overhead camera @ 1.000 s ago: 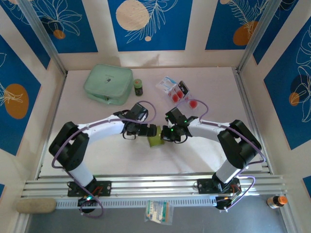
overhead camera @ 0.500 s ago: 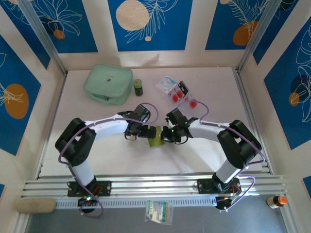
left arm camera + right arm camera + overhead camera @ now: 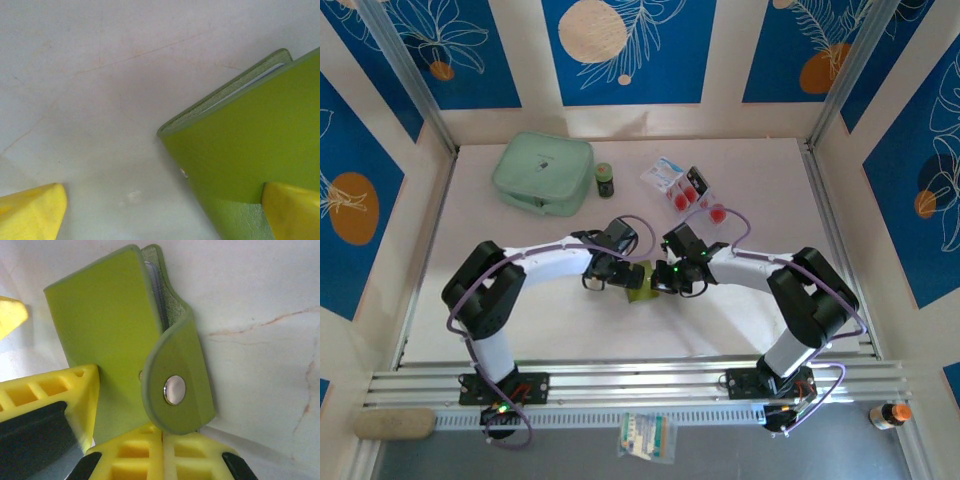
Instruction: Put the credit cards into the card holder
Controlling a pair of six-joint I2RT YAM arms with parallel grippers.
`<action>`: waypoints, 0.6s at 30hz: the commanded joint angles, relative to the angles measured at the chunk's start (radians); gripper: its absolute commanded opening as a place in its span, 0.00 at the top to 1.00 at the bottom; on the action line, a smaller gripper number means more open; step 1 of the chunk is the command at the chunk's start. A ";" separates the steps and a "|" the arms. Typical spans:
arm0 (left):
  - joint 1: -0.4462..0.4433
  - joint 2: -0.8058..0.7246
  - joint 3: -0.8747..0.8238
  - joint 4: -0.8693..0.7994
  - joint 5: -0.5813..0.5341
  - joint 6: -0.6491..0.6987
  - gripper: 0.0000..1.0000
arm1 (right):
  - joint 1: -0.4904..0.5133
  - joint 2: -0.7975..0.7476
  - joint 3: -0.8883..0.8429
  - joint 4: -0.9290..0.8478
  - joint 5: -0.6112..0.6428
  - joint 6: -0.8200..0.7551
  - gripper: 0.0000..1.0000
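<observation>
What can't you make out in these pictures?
Card holder, top view: mostly covered by the left gripper and right gripper.
Its inside, right wrist view: only sleeve edges show; the cover hides any card in there.
Cards, top view: too small to count or read.
Right gripper, right wrist view: the snap tab hides whether it pinches the holder.
Card holder, left wrist view: cut off by the right edge.
</observation>
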 commanded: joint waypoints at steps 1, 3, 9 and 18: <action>-0.017 0.035 0.026 -0.080 -0.083 0.037 0.00 | -0.021 -0.066 0.002 -0.062 -0.020 -0.027 1.00; -0.023 0.040 0.029 -0.092 -0.097 0.042 0.00 | -0.041 -0.103 0.010 -0.086 -0.011 -0.039 1.00; -0.034 0.049 0.026 -0.104 -0.125 0.056 0.00 | -0.104 -0.135 0.039 -0.151 -0.003 -0.084 1.00; -0.036 0.047 0.006 -0.093 -0.129 0.054 0.00 | -0.109 -0.072 0.114 -0.218 0.007 -0.167 0.76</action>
